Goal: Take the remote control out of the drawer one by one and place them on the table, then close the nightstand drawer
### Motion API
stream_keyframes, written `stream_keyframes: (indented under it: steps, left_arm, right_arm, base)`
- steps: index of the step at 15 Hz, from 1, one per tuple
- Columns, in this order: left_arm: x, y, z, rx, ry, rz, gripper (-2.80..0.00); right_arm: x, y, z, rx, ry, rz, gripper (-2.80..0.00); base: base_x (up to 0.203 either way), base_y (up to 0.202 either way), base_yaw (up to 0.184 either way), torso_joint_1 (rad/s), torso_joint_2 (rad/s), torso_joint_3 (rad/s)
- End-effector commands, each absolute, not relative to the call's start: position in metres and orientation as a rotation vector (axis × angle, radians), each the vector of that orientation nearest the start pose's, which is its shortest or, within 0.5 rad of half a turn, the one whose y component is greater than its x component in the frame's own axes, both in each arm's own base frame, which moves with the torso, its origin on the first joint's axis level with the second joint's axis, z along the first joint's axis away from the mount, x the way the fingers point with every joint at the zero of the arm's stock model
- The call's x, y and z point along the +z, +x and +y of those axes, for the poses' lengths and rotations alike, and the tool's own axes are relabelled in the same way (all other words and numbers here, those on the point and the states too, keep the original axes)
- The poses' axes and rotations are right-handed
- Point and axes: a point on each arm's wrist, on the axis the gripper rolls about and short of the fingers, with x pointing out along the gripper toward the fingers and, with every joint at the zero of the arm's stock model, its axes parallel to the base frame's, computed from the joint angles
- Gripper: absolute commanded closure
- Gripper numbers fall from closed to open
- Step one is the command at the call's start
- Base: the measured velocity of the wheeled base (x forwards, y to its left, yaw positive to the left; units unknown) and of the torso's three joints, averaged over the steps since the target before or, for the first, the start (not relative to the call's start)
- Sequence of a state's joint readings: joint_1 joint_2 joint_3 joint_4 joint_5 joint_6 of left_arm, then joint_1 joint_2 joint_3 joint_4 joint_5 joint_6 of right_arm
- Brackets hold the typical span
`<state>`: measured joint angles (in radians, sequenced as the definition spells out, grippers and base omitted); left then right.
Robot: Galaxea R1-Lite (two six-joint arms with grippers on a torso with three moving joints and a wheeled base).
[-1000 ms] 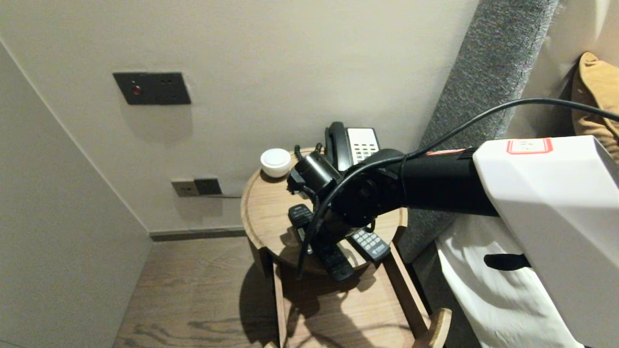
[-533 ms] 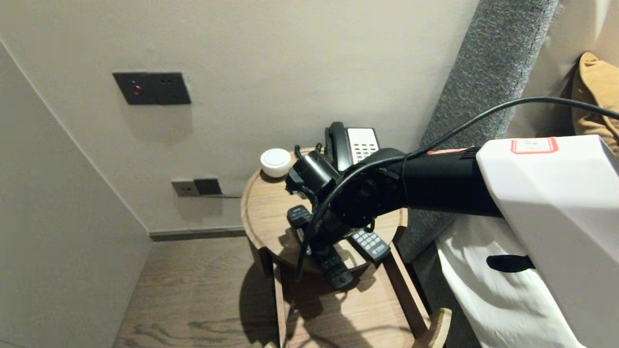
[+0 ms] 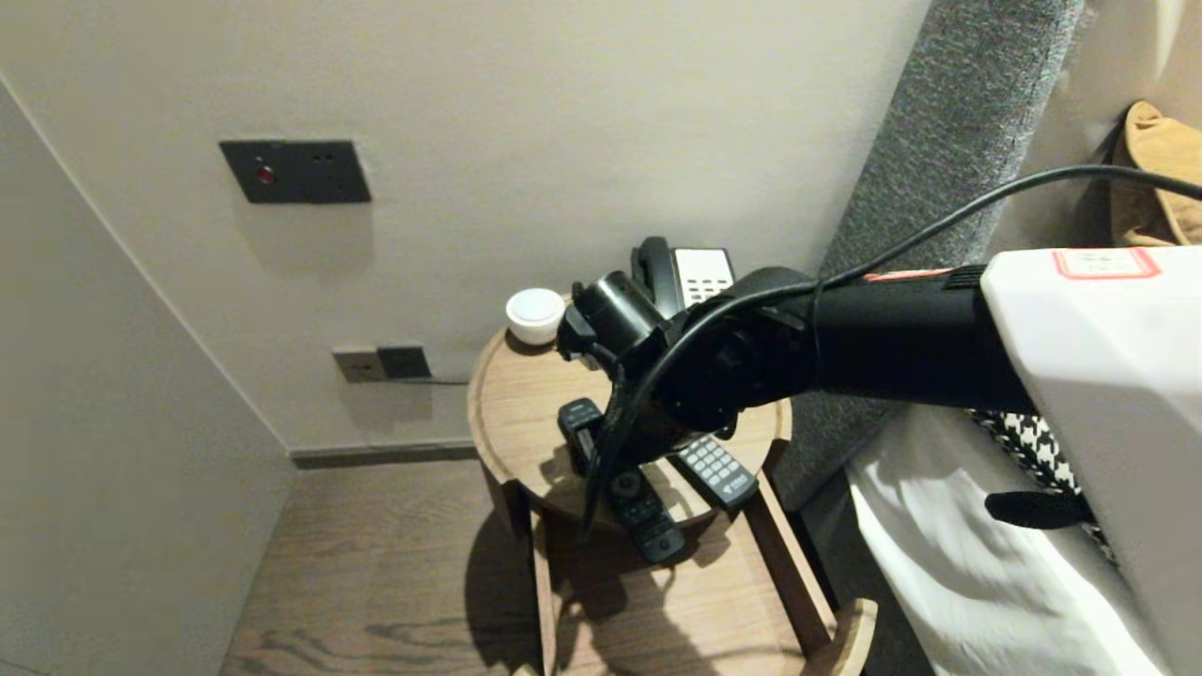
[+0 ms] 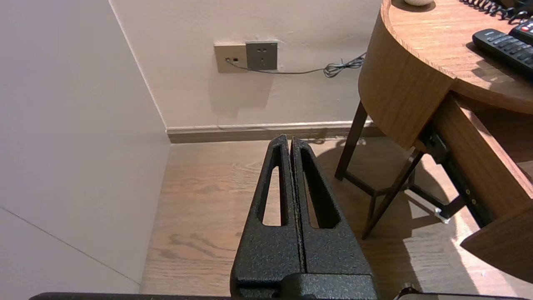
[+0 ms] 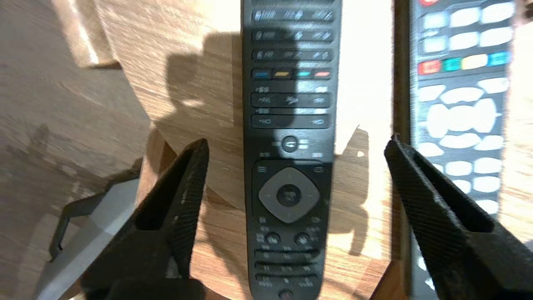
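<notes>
Two remotes lie on the round surface (image 3: 515,413); your right hand (image 5: 295,141) hangs over the black remote (image 5: 289,166), fingers wide apart, gripping nothing (the white-keyed remote (image 5: 458,104) sits just beside). Any grasp calls for lowering first. Your left hand (image 4: 290,139) idles above the floor, fingers together.

The remote (image 5: 289,125) is matt black plastic, its keys seemingly rubber. The second remote (image 5: 458,104) has pale, glossier keys. The counter (image 5: 187,41) is smooth satin wood with visible grain. The right gripper (image 5: 296,141) and left gripper (image 4: 290,139) are black with a rough, pebbled finish. The headboard (image 3: 939,141) is coarse grey cloth.
</notes>
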<state>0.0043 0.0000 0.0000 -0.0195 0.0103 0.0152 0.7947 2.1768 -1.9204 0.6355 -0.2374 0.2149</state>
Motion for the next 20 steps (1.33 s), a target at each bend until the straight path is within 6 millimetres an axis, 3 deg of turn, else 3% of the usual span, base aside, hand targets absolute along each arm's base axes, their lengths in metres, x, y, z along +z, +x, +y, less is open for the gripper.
stream_keyframes:
  steps: [1,2,3,9,15,20]
  left_arm:
    - [0.078,-0.023,0.0,0.015,0.015,-0.02,0.0]
    - [0.078,-0.023,0.0,0.015,0.015,-0.02,0.0]
    - [0.078,-0.023,0.0,0.015,0.015,-0.02,0.0]
    - [0.078,-0.023,0.0,0.015,0.015,-0.02,0.0]
    - [0.078,-0.023,0.0,0.015,0.015,-0.02,0.0]
    - [0.078,-0.023,0.0,0.015,0.015,-0.02,0.0]
  right_arm:
    - [0.222,0.29,0.288,0.431,-0.22,0.779,-2.8]
    - [0.23,0.287,0.285,0.423,-0.216,0.76,-2.8]
    - [0.235,0.285,0.282,0.418,-0.213,0.751,0.0]
    - [0.263,0.268,0.251,0.367,-0.178,0.775,0.0]
    - [0.265,0.269,0.193,0.228,-0.141,0.826,0.0]
    - [0.259,0.24,0.145,0.152,-0.127,0.889,0.0]
  base:
    - [0.0,0.0,0.0,0.0,0.0,0.0]
    - [0.0,0.0,0.0,0.0,0.0,0.0]
    - [0.0,0.0,0.0,0.0,0.0,0.0]
    - [0.0,0.0,0.0,0.0,0.0,0.0]
    - [0.0,0.0,0.0,0.0,0.0,0.0]
    - [0.0,0.0,0.0,0.0,0.0,0.0]
